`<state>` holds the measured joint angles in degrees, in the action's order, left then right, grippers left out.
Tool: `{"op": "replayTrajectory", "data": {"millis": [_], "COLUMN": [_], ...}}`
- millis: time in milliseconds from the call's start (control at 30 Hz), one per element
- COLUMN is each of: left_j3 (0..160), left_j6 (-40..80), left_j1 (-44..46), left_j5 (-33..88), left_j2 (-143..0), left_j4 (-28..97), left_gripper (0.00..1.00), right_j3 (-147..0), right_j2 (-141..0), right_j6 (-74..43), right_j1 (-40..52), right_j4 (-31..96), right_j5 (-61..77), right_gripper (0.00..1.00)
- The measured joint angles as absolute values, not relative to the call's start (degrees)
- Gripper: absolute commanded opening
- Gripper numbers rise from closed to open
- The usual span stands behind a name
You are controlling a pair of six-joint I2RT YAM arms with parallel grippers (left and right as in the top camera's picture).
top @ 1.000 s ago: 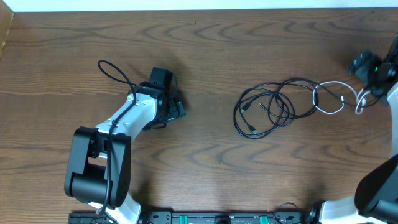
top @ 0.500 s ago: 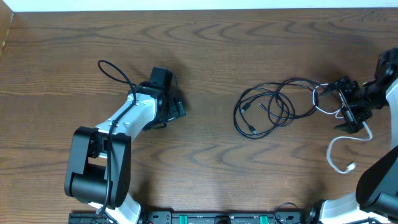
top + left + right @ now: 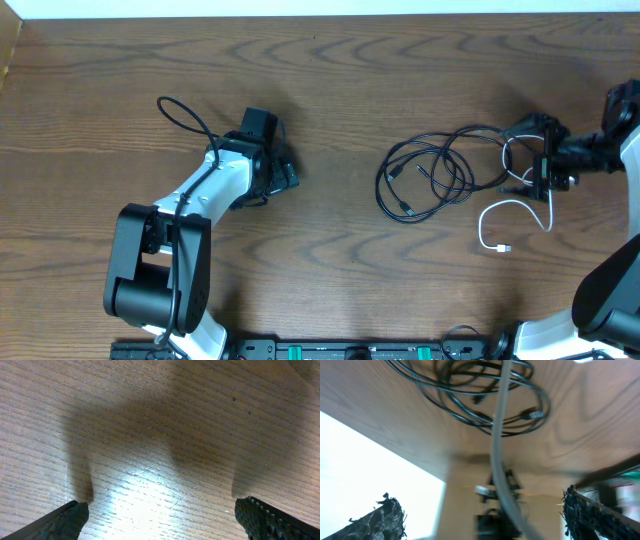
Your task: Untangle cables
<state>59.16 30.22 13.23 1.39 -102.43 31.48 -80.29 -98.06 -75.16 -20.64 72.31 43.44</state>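
Black cables [image 3: 432, 172] coiled right of centre; white cable [image 3: 487, 214] now trailing lower right, its plug end swung inward (largely clear of the coil) | right gripper [image 3: 541, 160] spread wide, shifted over its upper end | left gripper [image 3: 276, 166] spread, idle, centre-left | seen only from right wrist: white cable running unpinched between fingers [image 3: 382, 515]

Cables [image 3: 437, 172] lie right of centre on the table [image 3: 350, 80] — right gripper [image 3: 527, 158] at their right edge.

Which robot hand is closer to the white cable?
The right gripper: it sits right at the white cable, which runs between its open fingers. The left gripper is far off on the other side of the black cables, over bare table.
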Motion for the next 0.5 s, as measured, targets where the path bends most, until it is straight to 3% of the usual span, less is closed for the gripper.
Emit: {"op": "replayTrajectory", "data": {"millis": [233, 367, 400, 500], "left_j3": [59.2, 59.2, 59.2, 59.2], "left_j6": [30.2, 30.2, 30.2, 30.2], "left_j1": [13.2, 13.2, 13.2, 13.2], "left_j5": [1.4, 1.4, 1.4, 1.4], "left_j2": [-102.4, -102.4, -102.4, -102.4], "left_j4": [31.5, 31.5, 31.5, 31.5], "left_gripper": [1.00, 1.00, 1.00, 1.00], "right_j3": [-80.3, -80.2, -80.2, -80.2], "right_j2": [-98.1, -98.1, -98.1, -98.1], "right_j6": [-83.2, -75.5, -72.2, -64.4], "right_j1": [-20.6, -20.6, -20.6, -20.6], "right_j4": [69.4, 52.7, 49.8, 46.5], "right_j5": [49.5, 42.3, 39.0, 28.9], "right_gripper": [0.99, 0.96, 0.99, 0.99]}}
